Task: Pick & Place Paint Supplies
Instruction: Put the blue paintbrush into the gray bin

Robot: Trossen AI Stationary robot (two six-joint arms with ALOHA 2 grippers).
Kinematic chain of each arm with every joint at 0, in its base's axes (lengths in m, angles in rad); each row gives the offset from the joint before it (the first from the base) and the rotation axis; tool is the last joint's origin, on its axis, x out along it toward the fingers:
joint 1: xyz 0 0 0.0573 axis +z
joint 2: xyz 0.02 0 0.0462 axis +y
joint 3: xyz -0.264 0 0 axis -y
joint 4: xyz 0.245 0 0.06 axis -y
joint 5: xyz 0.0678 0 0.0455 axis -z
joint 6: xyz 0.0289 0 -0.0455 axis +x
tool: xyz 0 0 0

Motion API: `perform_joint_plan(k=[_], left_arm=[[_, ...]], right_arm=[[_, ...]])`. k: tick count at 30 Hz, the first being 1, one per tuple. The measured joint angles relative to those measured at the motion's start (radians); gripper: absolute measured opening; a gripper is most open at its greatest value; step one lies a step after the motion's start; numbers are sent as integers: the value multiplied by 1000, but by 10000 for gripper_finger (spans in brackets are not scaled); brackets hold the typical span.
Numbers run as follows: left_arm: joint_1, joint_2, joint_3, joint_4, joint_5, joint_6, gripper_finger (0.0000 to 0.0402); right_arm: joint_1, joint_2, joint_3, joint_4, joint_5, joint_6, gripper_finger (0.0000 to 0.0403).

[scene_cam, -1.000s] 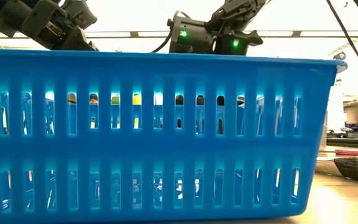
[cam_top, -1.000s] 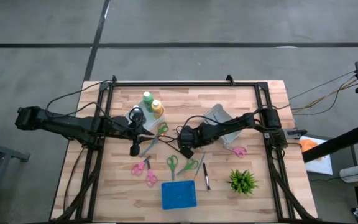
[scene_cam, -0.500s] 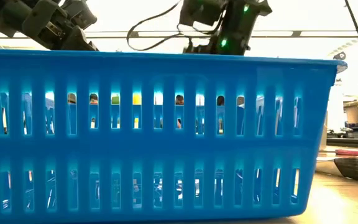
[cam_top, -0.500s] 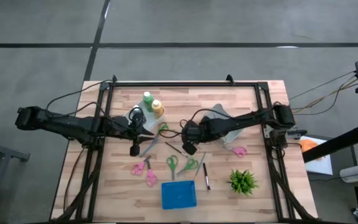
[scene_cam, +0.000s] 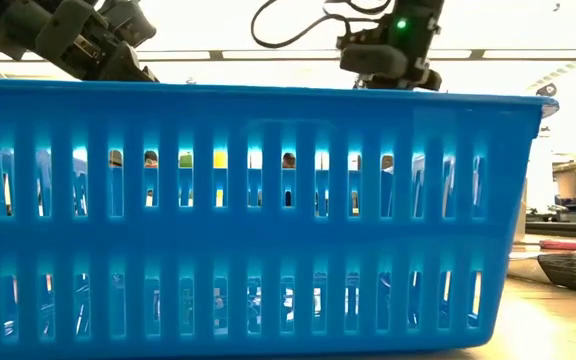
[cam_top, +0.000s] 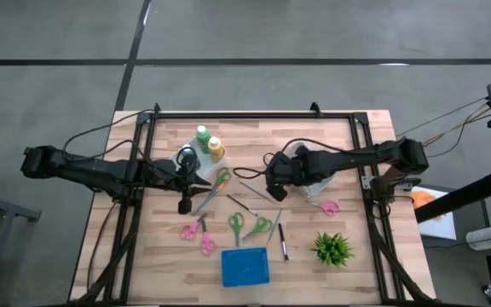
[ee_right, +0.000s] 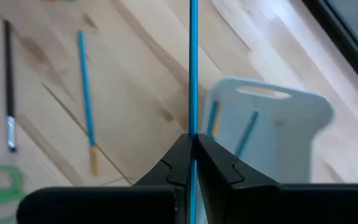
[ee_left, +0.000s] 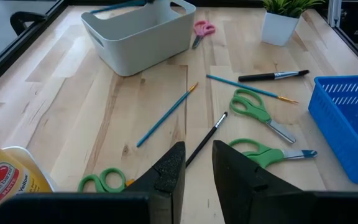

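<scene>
My right gripper (cam_top: pixel 272 188) hovers at mid-table beside the white bin (cam_top: pixel 307 162), shut on a blue brush (ee_right: pixel 193 62). The bin (ee_right: pixel 272 124) holds other blue brushes. My left gripper (ee_left: pixel 197 177) is open left of centre, well above the table, with a black brush (ee_left: pixel 207 138) just ahead of its fingers. Further brushes lie flat on the table: a blue brush (ee_left: pixel 166 115), another blue one (ee_left: pixel 250 89) and a dark one (ee_left: pixel 272 76). The green bottle (cam_top: pixel 202 135) and the yellow-orange bottle (cam_top: pixel 216 147) stand behind the left gripper. My right gripper pinches the blue brush's thin shaft (ee_right: pixel 193 127) between its two fingers. The shaft runs along the fingers and sticks out straight ahead of them. It is lifted off the table, its free end reaching past the white bin's rim.
Green scissors (ee_left: pixel 260 112) and pink scissors (cam_top: pixel 196 230) lie scattered on the near half of the table. The blue basket (cam_top: pixel 245 267) sits at the near edge and fills the low view (scene_cam: pixel 258 220). A potted plant (cam_top: pixel 333 248) stands near right.
My right gripper, shut on the blue brush, has risen and moved toward the table's right and far side, up to the white bin, uncovering brushes on the table where it was. My left arm has kept still.
</scene>
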Motion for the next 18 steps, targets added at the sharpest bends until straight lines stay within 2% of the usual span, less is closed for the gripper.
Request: perform_joint_plan(k=[8,18], left_arm=[[0,0,0,0,0,0,82],[0,0,0,0,0,0,82]], right_arm=[[-20,-89,-106,-41,14,53,15],[-59,-159,-296,5,-13,79,15]])
